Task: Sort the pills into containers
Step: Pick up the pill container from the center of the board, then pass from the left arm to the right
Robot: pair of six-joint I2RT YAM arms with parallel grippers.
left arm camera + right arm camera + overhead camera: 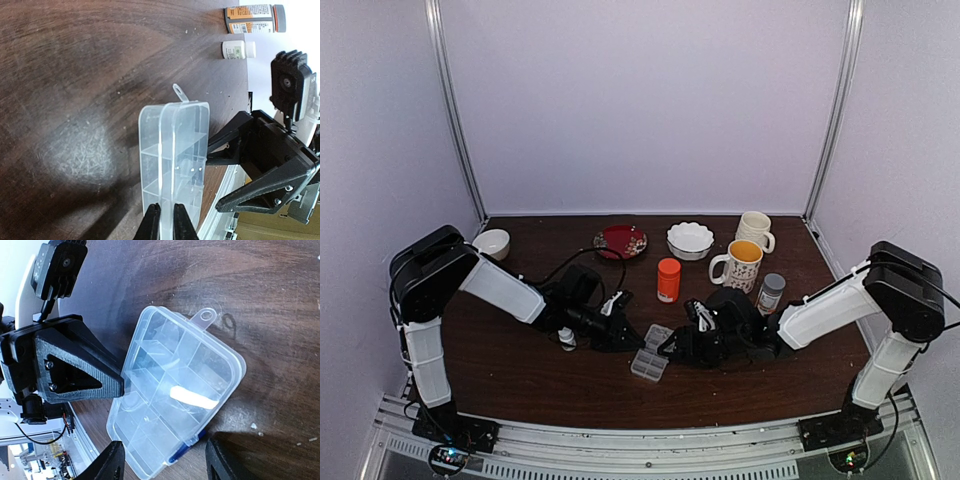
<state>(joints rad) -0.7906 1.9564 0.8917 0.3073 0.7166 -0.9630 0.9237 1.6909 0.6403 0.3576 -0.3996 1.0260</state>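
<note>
The containers are the cells of a clear plastic pill organizer (650,353) (175,150) (175,390) lying mid-table with its lid down. My left gripper (167,222) (628,338) is shut on the organizer's rim, and its black tip (112,382) shows pinching that rim in the right wrist view. My right gripper (166,462) (672,350) is open, with one finger on either side of the edge that carries a blue latch (185,452), holding nothing. A few tiny white specks (192,169) sit in one cell and may be pills. No other pills can be made out.
Behind the organizer stand an orange bottle (668,279), two mugs (740,265) (754,230), a grey-capped bottle (771,293), a white scalloped bowl (690,240) and a red plate (621,241). A small white bowl (492,243) is far left. A small white bottle (567,340) stands by the left arm.
</note>
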